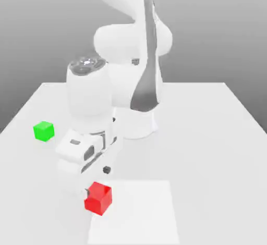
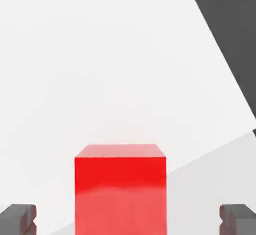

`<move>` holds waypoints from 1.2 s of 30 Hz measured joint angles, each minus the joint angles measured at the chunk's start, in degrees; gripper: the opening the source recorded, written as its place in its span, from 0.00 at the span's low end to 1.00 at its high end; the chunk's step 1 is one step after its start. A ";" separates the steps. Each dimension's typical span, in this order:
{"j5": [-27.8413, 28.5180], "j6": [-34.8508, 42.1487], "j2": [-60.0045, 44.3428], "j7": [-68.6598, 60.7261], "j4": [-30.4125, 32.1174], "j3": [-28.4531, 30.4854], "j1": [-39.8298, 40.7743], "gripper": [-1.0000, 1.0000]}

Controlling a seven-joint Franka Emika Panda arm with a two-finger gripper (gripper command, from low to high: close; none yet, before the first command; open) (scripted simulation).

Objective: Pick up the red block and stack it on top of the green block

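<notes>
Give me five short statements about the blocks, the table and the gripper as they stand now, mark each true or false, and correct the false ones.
1. The red block sits on the table. True.
2. The green block is stacked on the red block. False: it sits alone on the table, far off toward the exterior view's left.
3. The gripper is open, with a fingertip on either side of the red block in the hand view. True.
4. The gripper has lifted the red block off the table. False: the block rests on the table, and the fingers stand clear of its sides.
5. The red block lies at the edge of a slightly darker patch of the table. True.
</notes>
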State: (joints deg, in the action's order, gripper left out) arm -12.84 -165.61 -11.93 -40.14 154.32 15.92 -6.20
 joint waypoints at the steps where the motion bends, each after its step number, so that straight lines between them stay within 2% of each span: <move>1: -1.96 -1.64 -2.06 -1.50 -0.36 -2.12 1.68 0.50; 2: -3.31 -2.90 -3.63 -2.51 -0.64 -3.76 3.01 0.00; 9: -3.48 -2.92 -3.79 -2.67 -0.66 -3.94 3.16 0.00; 14: 6.82 4.17 5.37 4.92 0.99 1.08 0.45 0.00; 16: 11.04 7.05 9.26 5.23 1.62 2.51 2.73 0.00; 23: 23.90 14.13 20.35 -12.47 3.52 9.44 12.84 0.00; 36: 42.69 21.94 35.07 -52.19 8.07 27.73 29.52 0.00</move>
State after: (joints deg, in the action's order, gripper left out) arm 29.84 -143.67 23.14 -92.33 162.39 43.65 23.32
